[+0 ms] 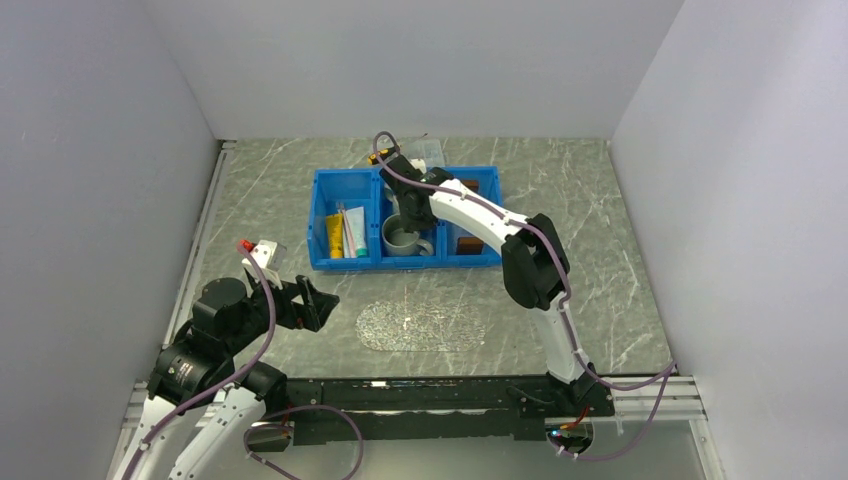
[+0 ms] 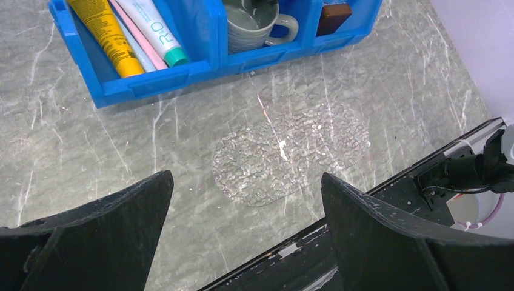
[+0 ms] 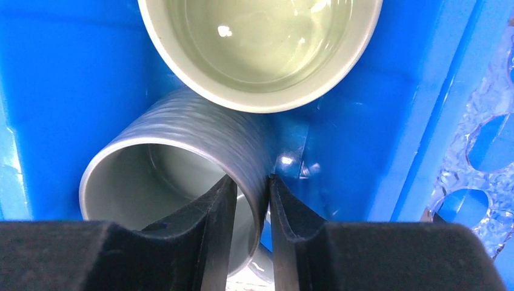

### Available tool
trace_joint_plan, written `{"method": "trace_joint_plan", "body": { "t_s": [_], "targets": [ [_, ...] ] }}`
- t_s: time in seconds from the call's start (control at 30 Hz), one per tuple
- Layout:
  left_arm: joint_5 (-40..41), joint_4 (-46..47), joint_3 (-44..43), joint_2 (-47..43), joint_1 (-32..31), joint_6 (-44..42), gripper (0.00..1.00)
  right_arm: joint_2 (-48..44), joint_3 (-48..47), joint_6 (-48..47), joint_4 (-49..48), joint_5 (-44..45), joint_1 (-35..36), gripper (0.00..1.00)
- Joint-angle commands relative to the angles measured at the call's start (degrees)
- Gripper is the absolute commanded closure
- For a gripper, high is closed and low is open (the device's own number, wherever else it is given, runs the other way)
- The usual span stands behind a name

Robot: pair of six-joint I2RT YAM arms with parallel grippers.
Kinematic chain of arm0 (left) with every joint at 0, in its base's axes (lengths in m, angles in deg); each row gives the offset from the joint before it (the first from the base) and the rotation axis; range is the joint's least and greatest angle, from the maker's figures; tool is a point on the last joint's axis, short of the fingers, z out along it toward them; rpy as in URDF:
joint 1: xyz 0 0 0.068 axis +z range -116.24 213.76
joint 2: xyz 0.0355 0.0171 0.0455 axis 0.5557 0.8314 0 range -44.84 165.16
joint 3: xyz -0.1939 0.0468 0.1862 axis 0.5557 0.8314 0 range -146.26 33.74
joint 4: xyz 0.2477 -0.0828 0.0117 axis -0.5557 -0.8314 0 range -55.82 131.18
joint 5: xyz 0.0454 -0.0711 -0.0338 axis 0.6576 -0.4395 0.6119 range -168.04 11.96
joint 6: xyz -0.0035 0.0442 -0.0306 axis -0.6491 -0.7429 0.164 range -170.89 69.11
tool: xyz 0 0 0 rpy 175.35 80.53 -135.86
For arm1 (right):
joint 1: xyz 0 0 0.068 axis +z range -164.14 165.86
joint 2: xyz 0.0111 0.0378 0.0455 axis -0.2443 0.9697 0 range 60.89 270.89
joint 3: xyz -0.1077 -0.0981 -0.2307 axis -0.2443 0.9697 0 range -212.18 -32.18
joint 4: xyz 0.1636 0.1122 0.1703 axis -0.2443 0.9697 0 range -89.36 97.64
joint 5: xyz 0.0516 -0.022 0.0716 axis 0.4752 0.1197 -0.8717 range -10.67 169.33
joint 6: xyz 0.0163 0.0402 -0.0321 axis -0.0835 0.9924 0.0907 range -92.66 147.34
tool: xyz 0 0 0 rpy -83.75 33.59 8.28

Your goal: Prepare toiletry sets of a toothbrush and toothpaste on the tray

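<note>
The toothpaste (image 2: pixel 151 27), a white tube with a teal cap, lies in the left compartment of the blue bin (image 1: pixel 325 262). The thin pink toothbrush (image 2: pixel 138 35) rests beside it. The clear tray, with its brown handles (image 1: pixel 468 244), sits in the bin's right compartment; one handle (image 2: pixel 333 17) shows in the left wrist view. My right gripper (image 3: pixel 250 180) reaches down into the middle compartment and is shut on the wall of a grey mug (image 3: pixel 176 176), one finger inside the rim and one outside. Low at the near left, my left gripper (image 2: pixel 245 176) hangs open and holds nothing.
A yellow tube (image 2: pixel 106 33) lies next to the toothpaste. A pale green mug (image 3: pixel 260 48) stands against the grey one. A clear bumpy oval mat (image 1: pixel 420 325) lies on the marble table in front of the bin. Grey walls enclose the table.
</note>
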Motion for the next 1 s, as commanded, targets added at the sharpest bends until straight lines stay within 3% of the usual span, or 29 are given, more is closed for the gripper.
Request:
{"method": "trace_joint_plan", "body": {
  "t_s": [0.0,0.23,0.4,0.97],
  "targets": [
    [-0.44,2.46,0.03,0.36,-0.14,-0.77,0.01,0.62,-3.18,-0.65,0.83,0.38,-0.14,0.73],
    [-0.46,2.40,0.03,0.43,-0.10,-0.83,0.01,0.95,-4.84,-0.80,2.24,0.55,-0.18,0.84],
    [-0.53,2.44,0.03,0.38,-0.14,-0.84,0.01,1.40,-7.45,-1.02,4.00,0.92,-0.15,1.00],
    [-0.05,2.39,0.06,-0.29,-0.14,-0.76,0.01,-3.31,-13.02,-1.71,7.88,2.03,-0.17,1.00]
  ]
}}
